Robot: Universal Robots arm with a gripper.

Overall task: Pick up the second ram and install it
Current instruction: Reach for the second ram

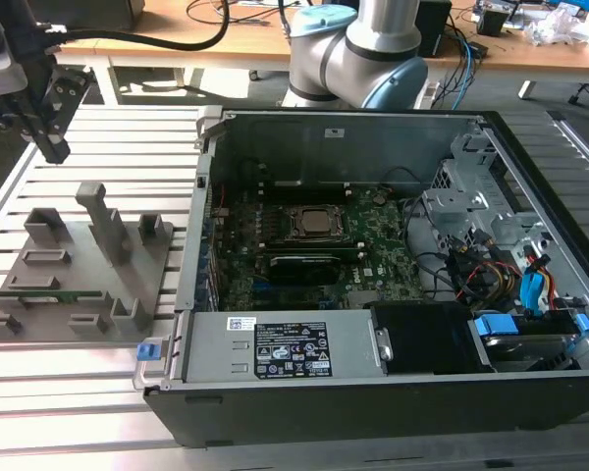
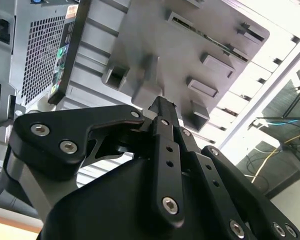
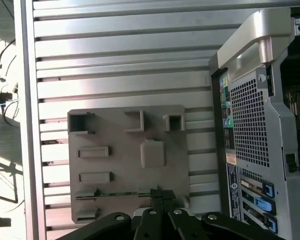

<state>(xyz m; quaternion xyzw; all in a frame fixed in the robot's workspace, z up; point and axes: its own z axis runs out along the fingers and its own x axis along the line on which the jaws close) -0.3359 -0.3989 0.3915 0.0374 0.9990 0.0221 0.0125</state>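
The second ram (image 1: 37, 293) is a thin green stick standing on edge in a slot of the grey holder block (image 1: 88, 257), at the exterior view's left, outside the computer case. In the first wrist view the ram (image 3: 115, 194) shows as a narrow strip along the block's (image 3: 125, 165) edge, close to the fingertips. My black gripper (image 1: 56, 149) hangs above the slatted table behind the block, well above the ram and not touching it. Its fingers (image 3: 156, 196) are together with nothing between them. The second wrist view shows the gripper (image 2: 162, 105) pointing at the block (image 2: 155, 35).
The open computer case (image 1: 373, 392) lies at the exterior view's right, with the green motherboard (image 1: 383, 257), processor socket (image 1: 309, 222) and a black card (image 1: 299, 263) inside. A power supply (image 1: 275, 345) and cables (image 1: 491, 265) fill its near side. The arm's base (image 1: 358, 54) stands behind.
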